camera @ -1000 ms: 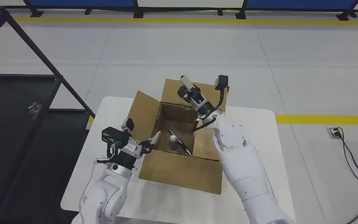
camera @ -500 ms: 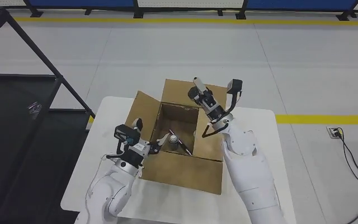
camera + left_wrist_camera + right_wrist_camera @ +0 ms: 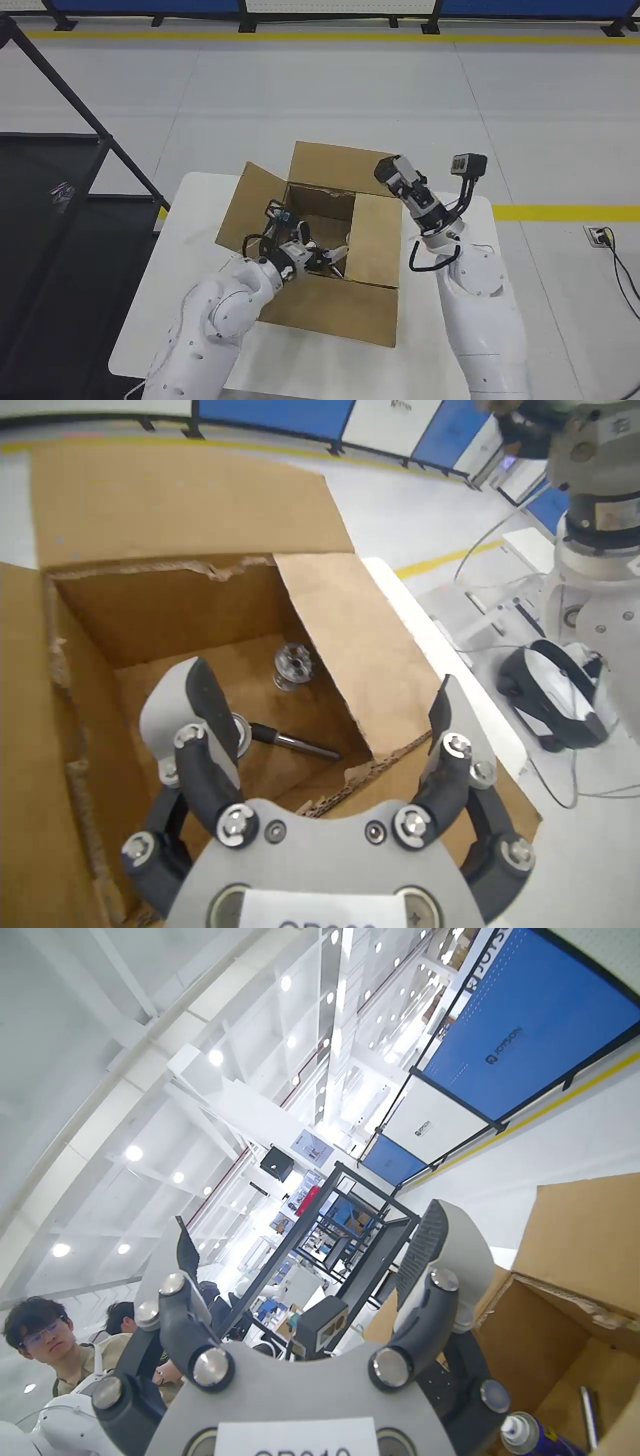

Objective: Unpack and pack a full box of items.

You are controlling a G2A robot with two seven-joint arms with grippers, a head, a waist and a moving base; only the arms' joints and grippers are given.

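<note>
Over the box mid-surface, left gripper and raised right gripper hold jaws wide, empty; lowering toward the metal rod, the left could snag the inner flap.

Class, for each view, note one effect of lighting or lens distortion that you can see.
Top view: even light, the box darker inside. Left wrist view: its floor lies in shadow, while the metal rod glints. Right wrist view: ceiling lamps flare white, and the blue panel has a straight edge bowed into a curve.
</note>
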